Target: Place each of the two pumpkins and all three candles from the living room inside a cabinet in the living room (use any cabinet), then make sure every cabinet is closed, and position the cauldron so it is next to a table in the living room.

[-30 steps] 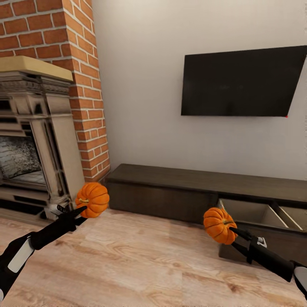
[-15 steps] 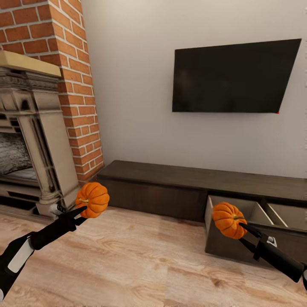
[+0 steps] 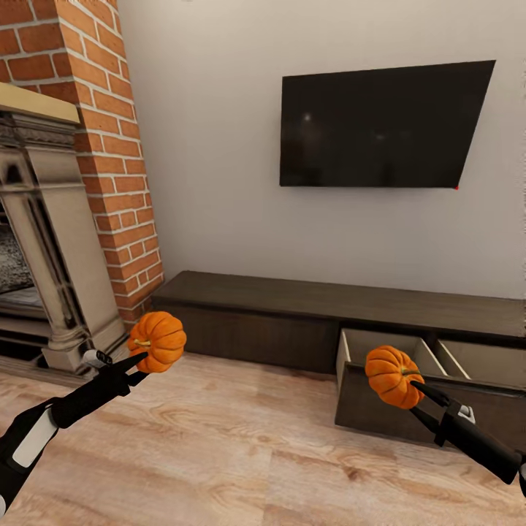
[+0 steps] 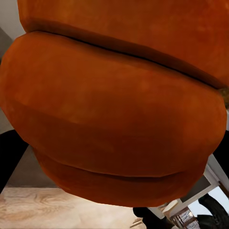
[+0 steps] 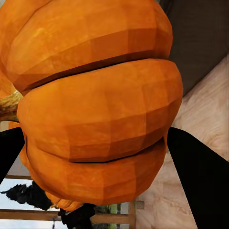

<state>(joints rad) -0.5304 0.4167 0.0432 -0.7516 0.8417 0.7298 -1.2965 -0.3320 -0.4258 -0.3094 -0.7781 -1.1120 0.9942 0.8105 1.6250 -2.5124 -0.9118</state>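
- Left gripper [image 3: 137,360], lower left of the head view, clamps one pumpkin [image 3: 158,341] clear of the wooden floor [image 3: 241,438].
- Right gripper [image 3: 413,389] pinches the second pumpkin [image 3: 392,375] at lower right — just in front of the cabinet's [image 3: 292,310] open drawer [image 3: 380,351], likely for dropping in.
- Both carried together — probably saves a trip.

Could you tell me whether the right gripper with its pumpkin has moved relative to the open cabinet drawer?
Yes. The right gripper, carrying the small orange ribbed pumpkin, now overlaps the dark brown wooden cabinet's open drawer; earlier it was over just the drawer's left edge.
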